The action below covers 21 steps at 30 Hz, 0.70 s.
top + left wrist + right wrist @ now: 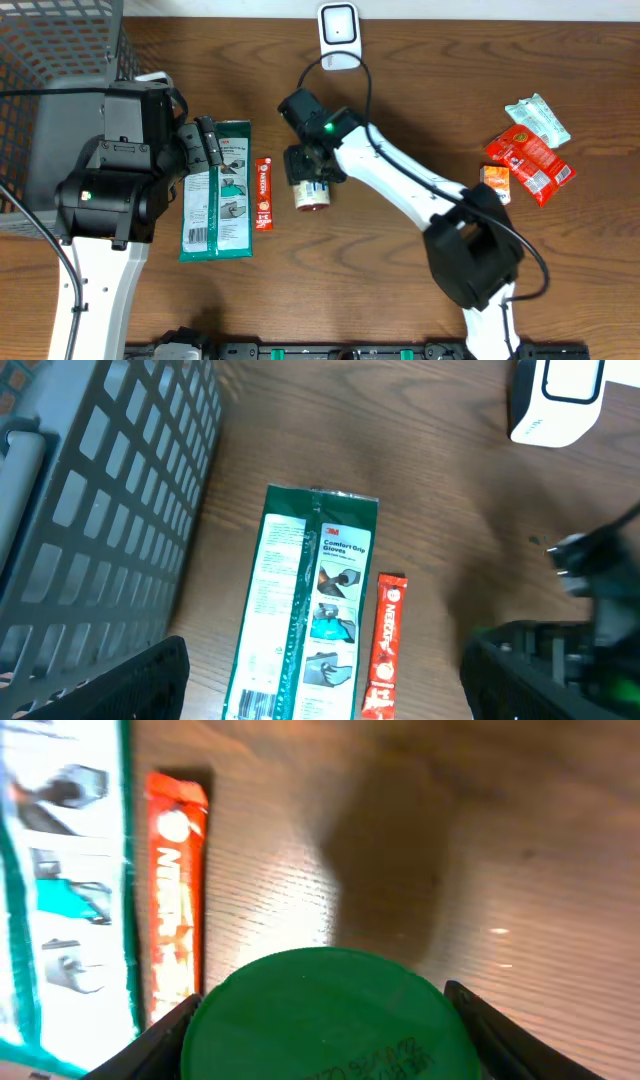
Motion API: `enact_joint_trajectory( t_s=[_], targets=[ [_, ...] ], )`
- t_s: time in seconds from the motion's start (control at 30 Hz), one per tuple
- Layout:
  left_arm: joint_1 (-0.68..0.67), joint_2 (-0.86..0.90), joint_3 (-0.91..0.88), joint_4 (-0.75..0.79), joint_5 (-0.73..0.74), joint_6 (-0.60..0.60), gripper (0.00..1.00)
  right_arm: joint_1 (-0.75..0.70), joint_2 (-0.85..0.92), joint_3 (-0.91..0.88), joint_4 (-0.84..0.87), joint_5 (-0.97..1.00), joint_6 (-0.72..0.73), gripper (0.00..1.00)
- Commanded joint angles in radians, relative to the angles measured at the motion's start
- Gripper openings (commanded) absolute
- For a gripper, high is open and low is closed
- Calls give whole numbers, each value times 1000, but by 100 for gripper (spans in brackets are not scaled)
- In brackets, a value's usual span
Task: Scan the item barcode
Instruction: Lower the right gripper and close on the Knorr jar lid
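A small jar with a green lid [330, 1020] is held in my right gripper, its white label and brown end showing in the overhead view [312, 196]. My right gripper [308, 172] [325, 1025] is shut on the jar, one finger against each side of the lid. The white barcode scanner [339, 36] [556, 400] stands at the table's far edge, behind the jar. My left gripper [212, 148] [330, 680] hangs open above a green-and-white glove packet [219, 190] [305, 610] and holds nothing.
A red coffee stick [264, 194] [385, 645] [175, 890] lies between the glove packet and the jar. A grey wire basket [60, 50] [90, 510] fills the far left. Red packets [530, 160], a white-green packet [538, 118] and a small orange box [494, 180] lie at the right.
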Motion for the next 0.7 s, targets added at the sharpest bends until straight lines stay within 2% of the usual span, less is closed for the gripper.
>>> enact_joint_trajectory(
  t_s=[0.0, 0.3, 0.5, 0.67],
  targets=[
    [2, 2, 5, 0, -9, -9, 87, -2, -105, 10, -3, 82, -96, 57],
    [2, 2, 5, 0, -9, -9, 87, 1, -245, 10, -12, 220, -146, 59],
    [2, 2, 5, 0, -9, -9, 87, 14, -327, 0, -48, 303, -149, 54],
    [2, 2, 5, 0, -9, -9, 87, 51, -443, -81, -58, 389, -148, 53]
  ],
)
